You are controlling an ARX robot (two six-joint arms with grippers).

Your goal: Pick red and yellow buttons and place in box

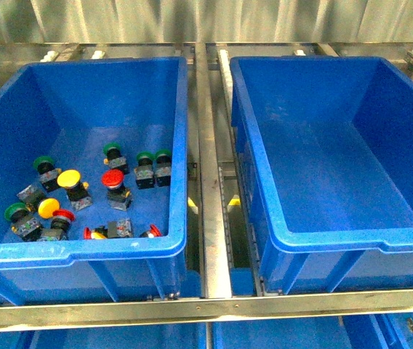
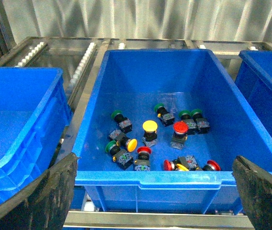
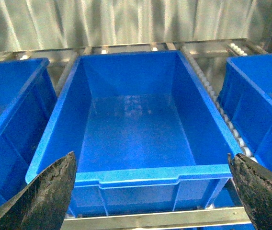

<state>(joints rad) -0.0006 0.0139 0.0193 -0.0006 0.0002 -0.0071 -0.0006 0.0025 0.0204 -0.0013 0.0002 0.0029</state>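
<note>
Count four red buttons point(image 1: 112, 178), two yellow buttons point(image 1: 69, 178) with perhaps a third yellow cap half hidden, and five green-capped switches point(image 1: 145, 158), all lying on the floor of the left crate point(image 1: 75, 251). Find the box point(image 1: 337, 240) just beside it, across one metal rail point(image 1: 210, 182). See the left gripper point(image 2: 155, 157) spread wide, grasping nothing, facing the left crate; likewise the right gripper point(image 3: 151, 155), facing the box.

no text, label, brand, number or sign can be read in any view. the pale blocks on the buttons point(image 1: 112, 179), lower left of the front view, are too small and blurred to tell.
</note>
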